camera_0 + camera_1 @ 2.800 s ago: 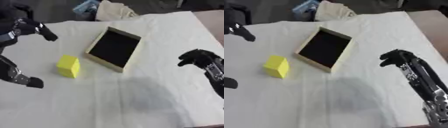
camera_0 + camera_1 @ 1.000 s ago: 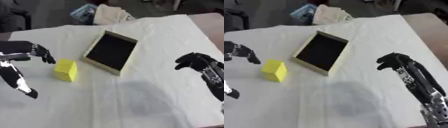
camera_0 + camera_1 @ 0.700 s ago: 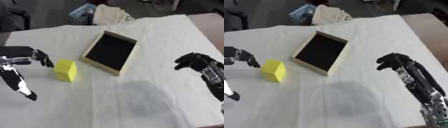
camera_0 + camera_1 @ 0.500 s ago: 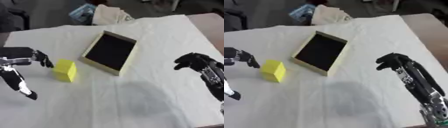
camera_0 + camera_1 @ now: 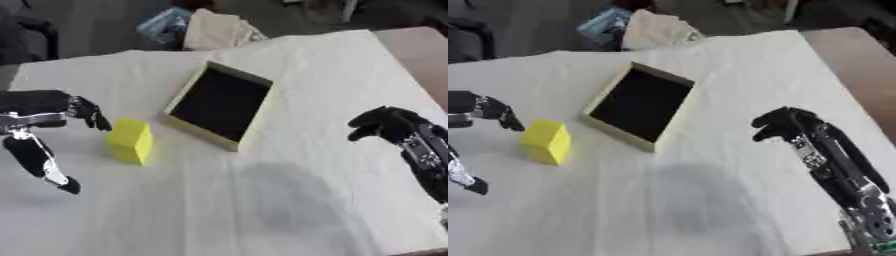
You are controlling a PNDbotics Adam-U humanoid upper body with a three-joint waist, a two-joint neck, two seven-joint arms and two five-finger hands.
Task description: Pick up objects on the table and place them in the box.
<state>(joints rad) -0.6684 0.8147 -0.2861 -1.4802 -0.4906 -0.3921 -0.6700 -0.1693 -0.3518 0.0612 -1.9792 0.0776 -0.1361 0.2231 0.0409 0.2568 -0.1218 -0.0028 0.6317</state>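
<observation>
Left hand (image 5: 52, 107) open beside yellow block (image 5: 129, 141); right hand (image 5: 785, 125) curled, empty

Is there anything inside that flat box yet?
The box shows only a dark bottom, with nothing in it. The yellow block sits on the white cloth to its left, by the left hand. The near wall hides a thin strip inside.

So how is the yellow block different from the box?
The yellow block is bright yellow all over; the box has a pale rim and a dark inside. The block is a small solid chunk; the box is wider, flat and open on top. Both sit on the white cloth, untouched by either hand.
</observation>
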